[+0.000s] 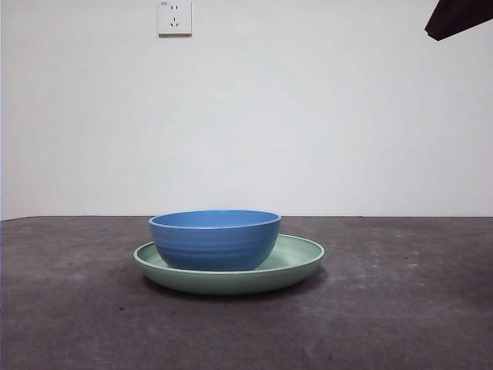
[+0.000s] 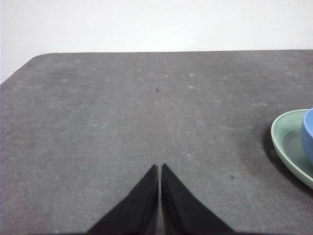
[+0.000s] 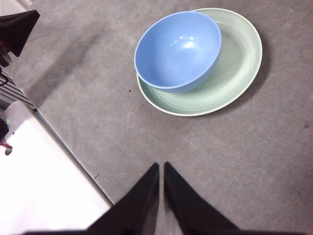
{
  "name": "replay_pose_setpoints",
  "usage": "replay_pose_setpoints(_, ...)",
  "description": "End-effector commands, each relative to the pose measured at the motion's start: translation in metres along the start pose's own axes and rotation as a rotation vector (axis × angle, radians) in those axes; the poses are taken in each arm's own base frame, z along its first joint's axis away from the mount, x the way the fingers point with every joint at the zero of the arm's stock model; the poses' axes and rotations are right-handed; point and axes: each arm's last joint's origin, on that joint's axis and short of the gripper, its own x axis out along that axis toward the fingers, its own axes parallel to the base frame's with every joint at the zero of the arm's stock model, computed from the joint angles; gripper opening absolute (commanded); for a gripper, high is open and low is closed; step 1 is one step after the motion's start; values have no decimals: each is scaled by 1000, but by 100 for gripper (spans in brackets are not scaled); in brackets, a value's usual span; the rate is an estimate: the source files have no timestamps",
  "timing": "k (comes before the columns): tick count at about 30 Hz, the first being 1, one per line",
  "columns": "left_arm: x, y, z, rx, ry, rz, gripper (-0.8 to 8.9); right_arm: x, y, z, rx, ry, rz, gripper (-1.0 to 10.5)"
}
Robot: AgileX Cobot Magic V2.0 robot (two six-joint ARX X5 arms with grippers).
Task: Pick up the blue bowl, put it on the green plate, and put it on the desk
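The blue bowl [image 1: 214,239] sits inside the green plate [image 1: 296,262], off-centre toward one side of it, and the plate rests flat on the tabletop [image 1: 400,308]. Neither claw touches them. The right claw [image 3: 161,169] hangs above the tabletop, well apart from the pair, looking down into the bowl's hollow [image 3: 178,49] and over the plate [image 3: 234,73]; its two black jaws are pressed together with only a hairline slit between them and hold nothing. The left claw [image 2: 160,171] is low over bare tabletop [image 2: 122,112], with the plate's rim [image 2: 286,147] and a sliver of the bowl [image 2: 308,134] off to one side, apart from it; its jaws likewise meet tip to tip, empty.

In the front view only a dark tip [image 1: 458,17] of an arm shows at the upper right corner, high above the dishes.

The bowl is round, medium blue, with faint horizontal ridges outside and a smooth, slightly glossy inside. The plate is wide, shallow, pale sage green, with a low raised rim. The tabletop is dark grey, matte and mottled with pale scuffs. A white wall [image 1: 308,116] with a socket [image 1: 175,17] stands behind.
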Motion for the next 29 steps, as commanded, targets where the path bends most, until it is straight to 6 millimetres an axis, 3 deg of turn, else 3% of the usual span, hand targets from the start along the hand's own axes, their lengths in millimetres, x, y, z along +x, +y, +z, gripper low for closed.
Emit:
replay_pose_setpoints(1, 2, 0, -7, 2, 27, 4, 8, -4, 2, 5, -67, -36, -8, 8)
replay_pose_setpoints(8, 2, 0, -7, 2, 27, 4, 8, -30, -2, 4, -148, -238, -113, 8)
replay_pose_setpoints(14, 2, 0, -7, 2, 27, 4, 8, -46, -14, -26, -148, -450, -358, 8)
replay_pose_setpoints(20, 2, 0, -7, 2, 27, 4, 8, -32, -31, -68, -171, -627, -491, 8)
replay_pose_setpoints(29, 2, 0, -7, 2, 27, 4, 8, -1, -56, -109, -155, -771, -574, 8)
